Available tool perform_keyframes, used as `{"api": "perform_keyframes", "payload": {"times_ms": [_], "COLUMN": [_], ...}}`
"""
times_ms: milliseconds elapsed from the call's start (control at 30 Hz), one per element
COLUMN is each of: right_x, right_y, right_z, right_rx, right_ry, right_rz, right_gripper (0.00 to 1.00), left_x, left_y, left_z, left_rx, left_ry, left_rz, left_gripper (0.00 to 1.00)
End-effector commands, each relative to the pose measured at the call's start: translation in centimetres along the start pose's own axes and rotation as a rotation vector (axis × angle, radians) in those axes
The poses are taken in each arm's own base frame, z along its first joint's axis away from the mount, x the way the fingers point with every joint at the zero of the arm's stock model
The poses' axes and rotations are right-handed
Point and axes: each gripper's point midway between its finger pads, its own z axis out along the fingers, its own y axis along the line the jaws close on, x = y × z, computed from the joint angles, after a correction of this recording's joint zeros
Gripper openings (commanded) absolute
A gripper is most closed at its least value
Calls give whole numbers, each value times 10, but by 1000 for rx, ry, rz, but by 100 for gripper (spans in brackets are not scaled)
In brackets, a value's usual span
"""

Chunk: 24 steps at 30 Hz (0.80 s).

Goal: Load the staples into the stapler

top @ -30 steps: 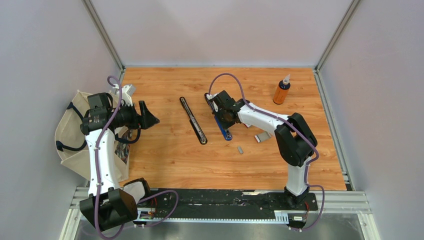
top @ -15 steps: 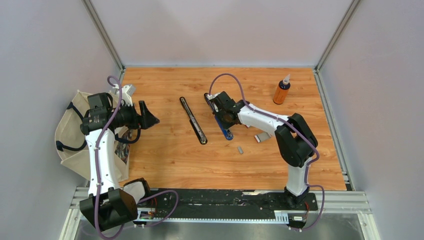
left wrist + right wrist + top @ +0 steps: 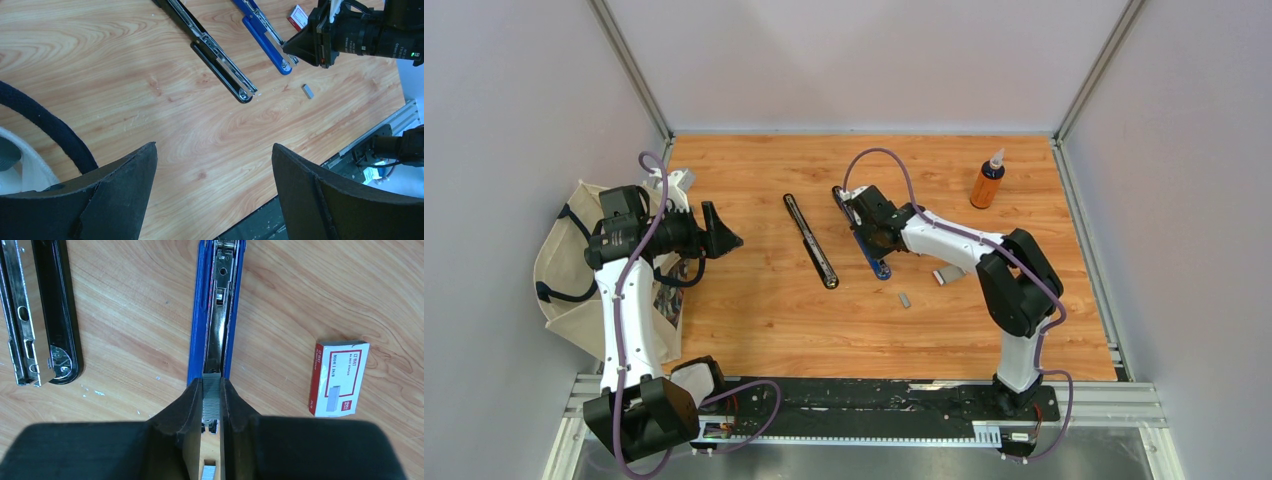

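Note:
The blue stapler point(image 3: 220, 315) lies open on the table with its metal channel facing up; it also shows in the top view point(image 3: 871, 255) and the left wrist view point(image 3: 265, 37). My right gripper point(image 3: 211, 385) is shut on a silvery staple strip point(image 3: 211, 400), held right at the near end of that channel. The white staple box with a red label point(image 3: 336, 378) lies to the right of the stapler. Another small grey strip point(image 3: 904, 299) lies loose on the table. My left gripper point(image 3: 214, 150) is open and empty, hovering over the left side of the table.
A black stapler point(image 3: 810, 240) lies open left of the blue one. An orange bottle point(image 3: 988, 182) stands at the back right. A cloth bag point(image 3: 564, 270) lies at the table's left edge, under the left arm.
My right gripper has shifted very slightly over the blue stapler with the strip in it. The left arm has not moved.

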Motion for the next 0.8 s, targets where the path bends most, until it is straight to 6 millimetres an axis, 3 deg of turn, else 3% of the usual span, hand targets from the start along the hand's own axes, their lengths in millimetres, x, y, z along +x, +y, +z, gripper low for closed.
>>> {"api": "perform_keyframes", "payload": {"times_ms": [0,767], "right_x": [-16,-22], "right_y": [-4,4], "right_z": [-15,-23], "right_rx": [13,-10], "right_ry": [-88,-146], "right_rz": [14,-1], "right_gripper": [14,13], "left_x": [-4,-4], "left_y": [4,4], "left_z": [0,0], "left_rx": [0,-1], "left_ry": [-21,-23], "left_rz": [15,17], "left_gripper": [93,93]}}
